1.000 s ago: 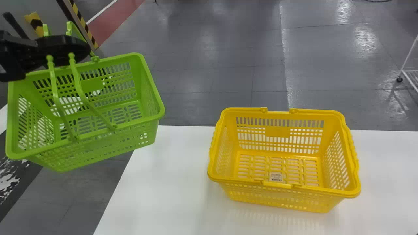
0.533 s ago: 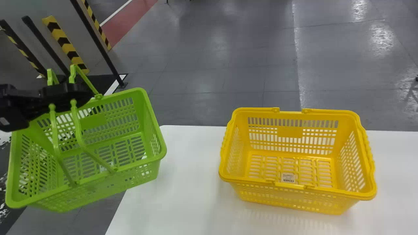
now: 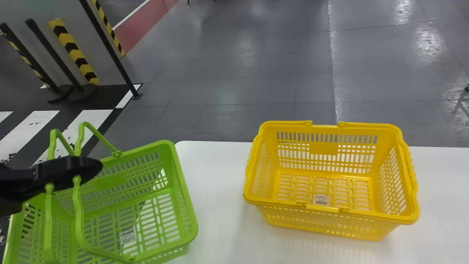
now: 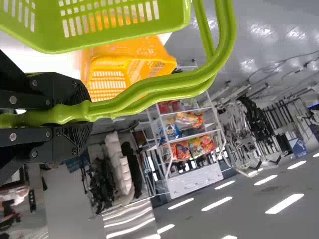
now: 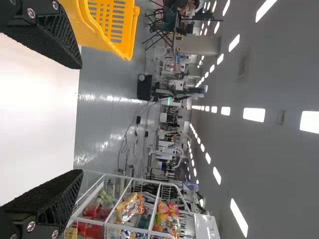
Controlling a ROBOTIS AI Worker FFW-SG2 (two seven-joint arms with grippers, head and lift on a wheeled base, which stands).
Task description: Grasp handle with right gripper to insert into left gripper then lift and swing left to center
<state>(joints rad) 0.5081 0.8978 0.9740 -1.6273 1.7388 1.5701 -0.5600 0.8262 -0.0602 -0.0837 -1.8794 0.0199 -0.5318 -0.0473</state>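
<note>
Left gripper point(image 4: 85, 115): pressed together on both handles point(image 3: 78, 212) of the green basket, one finger to each side of the grips. Over the last second it has come nearer and, it appears, lower, carrying the basket along.

Right gripper point(image 5: 79, 118): fingers spread, nothing between them.

Green basket point(image 3: 193, 220): near left, hanging by its raised handles, mouth up. It has followed the gripper from the far side toward the near side; its right end overlaps the left edge of the table point(image 3: 212, 183) in the head view. Contact with the table cannot be told.

Yellow basket point(image 3: 271, 203): on the table, right of the green one and well apart. Its earlier shift to the right matches that of the floor, so the head view has turned.

Assessment: handle insertion looks complete; the carrying stage is in hand. Next, confirm height over the table edge before swinging to center. Caution: the basket may sway or catch that edge.
</note>
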